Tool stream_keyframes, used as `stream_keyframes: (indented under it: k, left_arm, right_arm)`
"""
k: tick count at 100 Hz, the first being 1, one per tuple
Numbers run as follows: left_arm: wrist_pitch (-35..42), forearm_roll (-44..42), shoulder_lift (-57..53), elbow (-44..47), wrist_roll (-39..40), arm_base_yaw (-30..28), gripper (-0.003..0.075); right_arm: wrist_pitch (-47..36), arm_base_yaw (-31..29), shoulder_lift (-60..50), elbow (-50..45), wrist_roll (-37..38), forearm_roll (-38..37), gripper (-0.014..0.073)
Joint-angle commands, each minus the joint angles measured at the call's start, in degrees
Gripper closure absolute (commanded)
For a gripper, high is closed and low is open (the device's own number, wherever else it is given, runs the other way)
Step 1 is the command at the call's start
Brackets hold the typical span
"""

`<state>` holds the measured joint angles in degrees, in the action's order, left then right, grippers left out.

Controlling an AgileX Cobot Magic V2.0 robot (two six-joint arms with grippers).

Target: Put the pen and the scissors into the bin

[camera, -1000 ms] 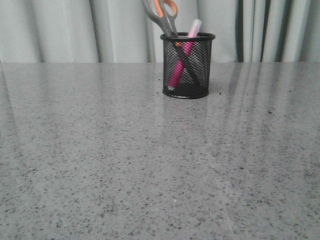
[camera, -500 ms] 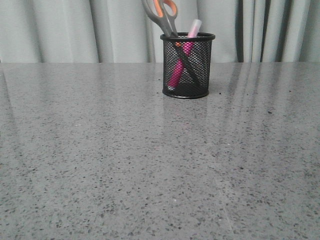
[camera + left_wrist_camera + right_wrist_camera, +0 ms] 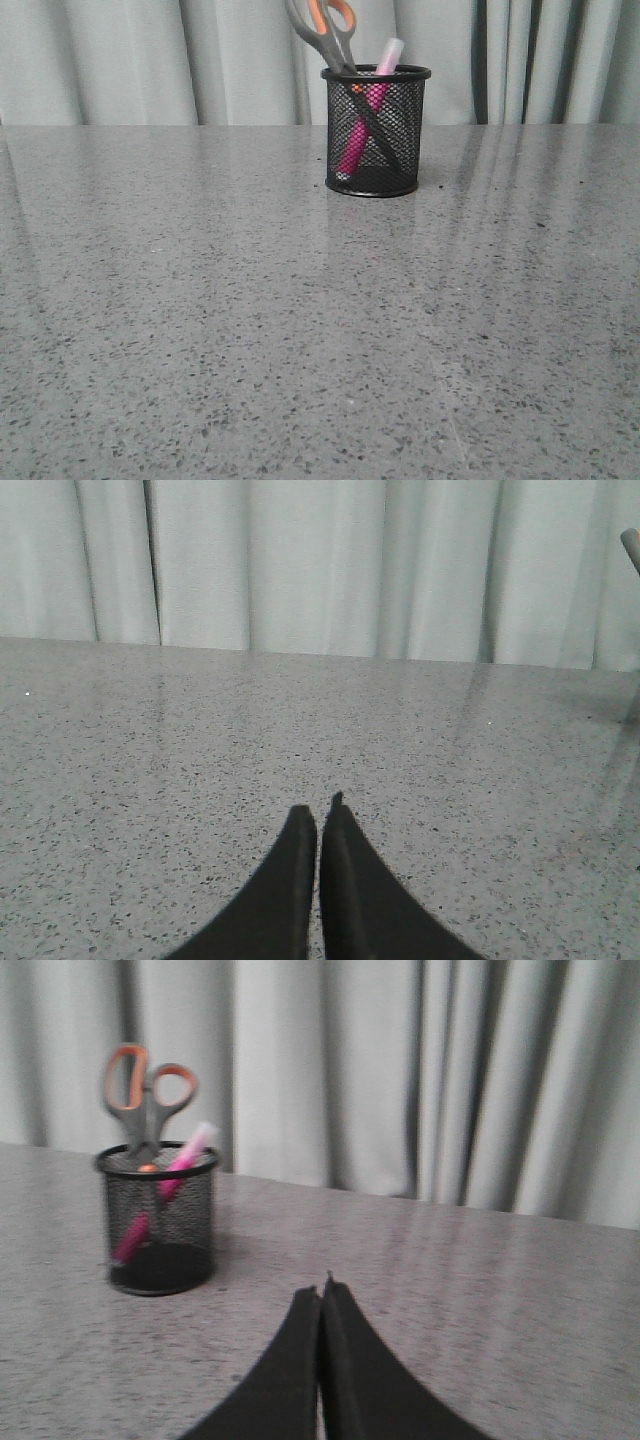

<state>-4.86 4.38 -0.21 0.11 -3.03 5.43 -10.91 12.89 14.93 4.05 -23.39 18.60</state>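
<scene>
Both tools (image 3: pixel 319 820) (image 3: pixel 320 1295) pressed together, empty; pen (image 3: pixel 360 125), scissors (image 3: pixel 330 35) inside bin (image 3: pixel 374 135).

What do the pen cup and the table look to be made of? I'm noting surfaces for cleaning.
The small black cylindrical wire-mesh pen cup looks like painted metal mesh: you can see the pink pen through its wall. The grey speckled table looks like polished stone or a laminate imitation, with a glossy sheen reflecting the curtains.
</scene>
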Motion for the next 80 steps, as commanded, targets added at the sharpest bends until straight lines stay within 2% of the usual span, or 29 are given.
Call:
stream_keyframes:
  k: [1, 15, 32, 36, 51, 80]
  left_arm:
    - [4.33, 0.55, -1.91, 2.51, 0.46, -0.23, 0.0739]
    - [4.33, 0.55, -1.91, 2.51, 0.46, -0.23, 0.0739]
    - [4.33, 0.55, -1.91, 2.51, 0.46, -0.23, 0.0739]
    - [4.33, 0.55, -1.91, 2.51, 0.46, -0.23, 0.0739]
    - [4.33, 0.55, -1.91, 2.51, 0.46, -0.23, 0.0739]
    - [4.33, 0.55, -1.91, 2.51, 0.46, -0.23, 0.0739]
  right_arm:
    - [0.03, -5.89, -2.95, 1.00, 4.24, -6.18, 0.0662]
    - [5.69, -10.88, -9.92, -1.51, 7.92, -12.11, 0.0662]
    - [9.20, -11.37, -16.83, -4.72, 9.16, -14.42, 0.0662]
    - [7.85, -11.37, -16.72, -5.58, 9.31, -14.42, 0.0662]
    - [13.43, -11.37, -16.60, -5.45, 10.13, -14.56, 0.0662]
    - [15.30, -11.37, -16.60, -5.45, 10.13, -13.64, 0.0662]
